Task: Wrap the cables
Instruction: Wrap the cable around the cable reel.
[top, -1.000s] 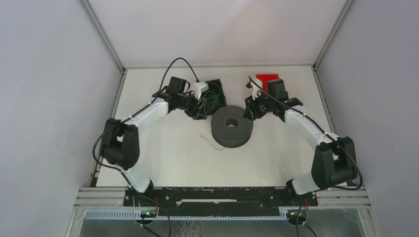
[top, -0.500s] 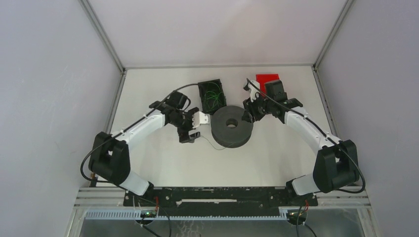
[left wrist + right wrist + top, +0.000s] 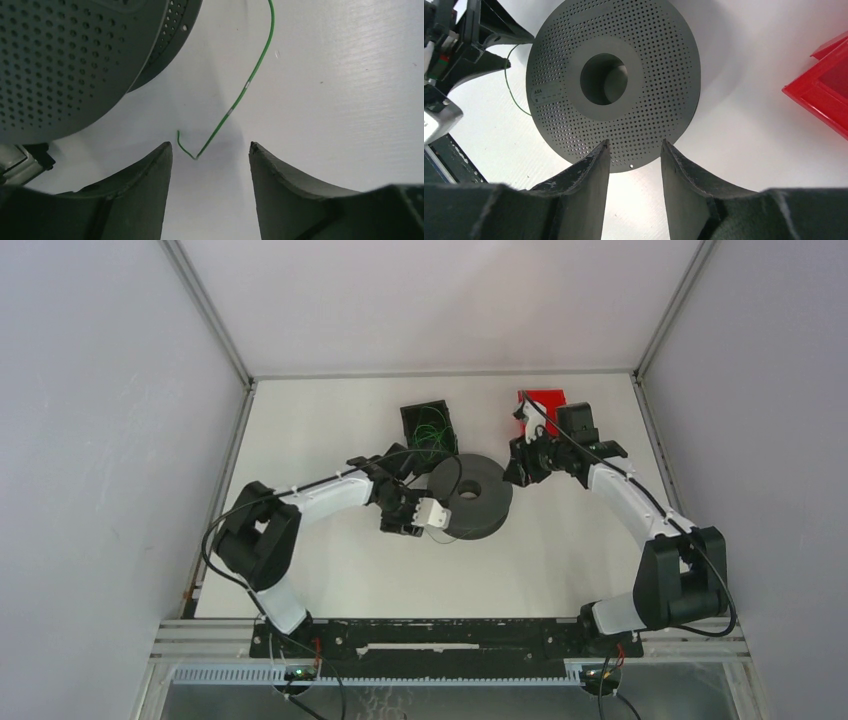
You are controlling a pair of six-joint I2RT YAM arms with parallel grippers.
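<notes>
Pickup step: the left hand (image 3: 210,146) hovers open just over the worktop (image 3: 350,100). The green cable (image 3: 251,77) has its loose end lying between the fingertips, with the spool (image 3: 60,60) just beside. The right hand (image 3: 634,142), part-open and empty, faces the spool's rim. Next, I judge, the left hand must close squarely on that thin end.

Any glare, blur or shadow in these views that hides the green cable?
Left wrist: green cable sharp, mild sheen on the table. Right wrist: spool crisp, soft shadow beside it, cable faint. Top external: evenly lit, cable too thin to follow.
</notes>
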